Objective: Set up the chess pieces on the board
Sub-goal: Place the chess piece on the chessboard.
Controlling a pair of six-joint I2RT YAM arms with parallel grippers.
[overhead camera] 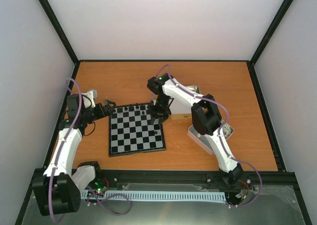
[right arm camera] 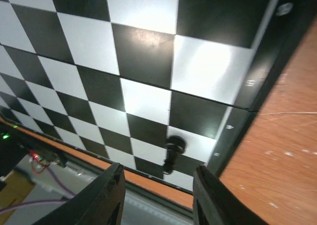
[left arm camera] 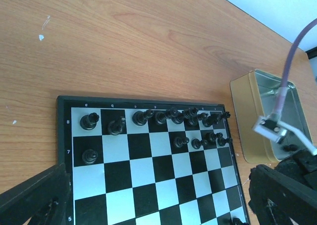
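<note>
Board [overhead camera: 136, 136] lies flat on the table, skewed slightly from the table edge. Black chess pieces [left arm camera: 159, 117] all stand upright, long axis vertical, all but one in the board's two far rows: back row filled, second row partly. Right gripper [right arm camera: 158, 173] is over the board's far right corner, jaws partly parted and clear of the single pawn [right arm camera: 173, 153] upright between them; nothing gripped. Left gripper [overhead camera: 109, 108] sits at the board's far left corner, jaws fully spread, empty. Tin [left arm camera: 257, 116] lies just right of the board.
</note>
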